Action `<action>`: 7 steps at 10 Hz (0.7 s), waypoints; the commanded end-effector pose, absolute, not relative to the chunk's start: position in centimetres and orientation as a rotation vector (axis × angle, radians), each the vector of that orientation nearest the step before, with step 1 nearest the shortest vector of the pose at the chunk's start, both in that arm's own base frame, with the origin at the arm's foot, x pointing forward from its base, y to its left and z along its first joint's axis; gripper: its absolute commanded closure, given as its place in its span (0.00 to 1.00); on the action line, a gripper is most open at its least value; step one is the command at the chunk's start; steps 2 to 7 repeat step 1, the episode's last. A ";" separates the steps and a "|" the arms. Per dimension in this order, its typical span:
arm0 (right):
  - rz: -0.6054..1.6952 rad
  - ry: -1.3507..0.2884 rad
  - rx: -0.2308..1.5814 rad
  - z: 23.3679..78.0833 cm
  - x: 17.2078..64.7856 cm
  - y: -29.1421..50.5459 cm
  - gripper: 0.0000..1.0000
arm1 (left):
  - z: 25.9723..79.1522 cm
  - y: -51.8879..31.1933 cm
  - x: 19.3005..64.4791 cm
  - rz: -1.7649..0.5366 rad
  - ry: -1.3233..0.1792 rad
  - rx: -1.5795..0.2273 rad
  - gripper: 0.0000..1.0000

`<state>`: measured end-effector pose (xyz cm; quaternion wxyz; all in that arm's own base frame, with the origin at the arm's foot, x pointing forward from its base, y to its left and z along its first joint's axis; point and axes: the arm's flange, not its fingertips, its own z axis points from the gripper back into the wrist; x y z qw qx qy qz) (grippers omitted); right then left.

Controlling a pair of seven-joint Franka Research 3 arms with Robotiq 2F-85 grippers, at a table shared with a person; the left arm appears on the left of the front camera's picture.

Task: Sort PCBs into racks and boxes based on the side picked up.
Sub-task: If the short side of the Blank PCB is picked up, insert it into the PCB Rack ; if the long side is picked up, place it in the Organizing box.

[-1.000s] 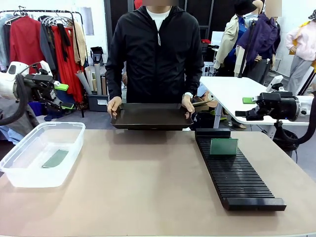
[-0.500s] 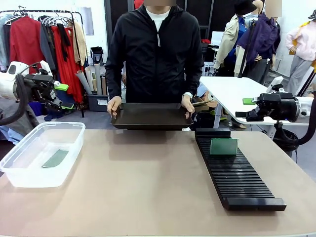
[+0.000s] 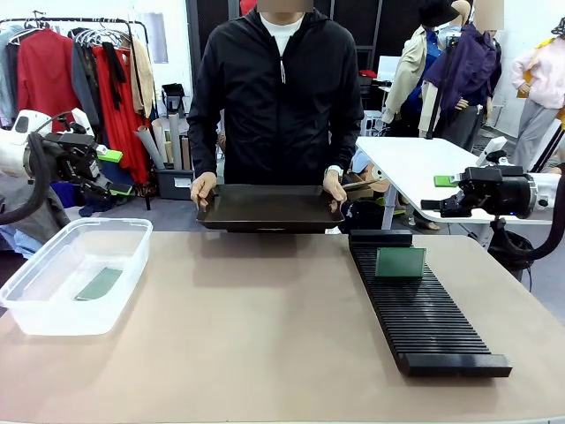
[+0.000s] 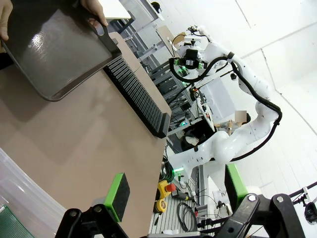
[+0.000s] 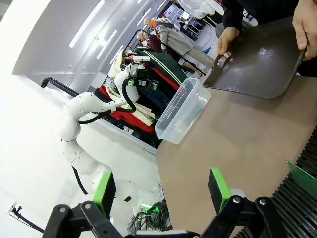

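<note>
Both end effectors are parked off to the sides with nothing in them. The left end effector (image 3: 113, 168) hangs above the left end of the counter (image 3: 265, 327) with its green-padded fingers spread wide, and the right end effector (image 3: 437, 193) sits out past the right edge, jaws just as wide. My read is they're pulled back on purpose so the middle stays free for the person.

Right under the left one is the clear plastic tub (image 3: 53, 309), with one PCB (image 3: 98, 283) lying flat on its floor. On the right side, the long black slotted rack (image 3: 433, 327) runs away from the robot, and a second PCB (image 3: 399, 261) stands upright in a slot near its far end. So each bin sits on the side of the arm that feeds it, which makes sense for sorting by face.

At the far edge, the person's hands (image 3: 204, 188) hold a shallow black tray (image 3: 269, 210) by both ends, just above the counter. I can't spot any board in it from here; the left wrist view shows its inside looking bare. Guessing it's about to be set down or refilled.
</note>
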<state>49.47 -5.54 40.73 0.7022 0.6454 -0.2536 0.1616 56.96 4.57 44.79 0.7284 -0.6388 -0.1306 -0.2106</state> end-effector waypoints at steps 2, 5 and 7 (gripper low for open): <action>0.371 -0.566 1.428 40.9 49.6 -5.7 0.00 | 44.9 4.6 56.9 -0.470 -0.282 -1.400 0.00; 0.371 -0.566 1.428 40.9 49.6 -5.7 0.00 | 44.9 4.6 56.9 -0.470 -0.282 -1.400 0.00; 0.371 -0.566 1.428 40.9 49.6 -5.7 0.00 | 44.9 4.6 56.9 -0.470 -0.282 -1.400 0.00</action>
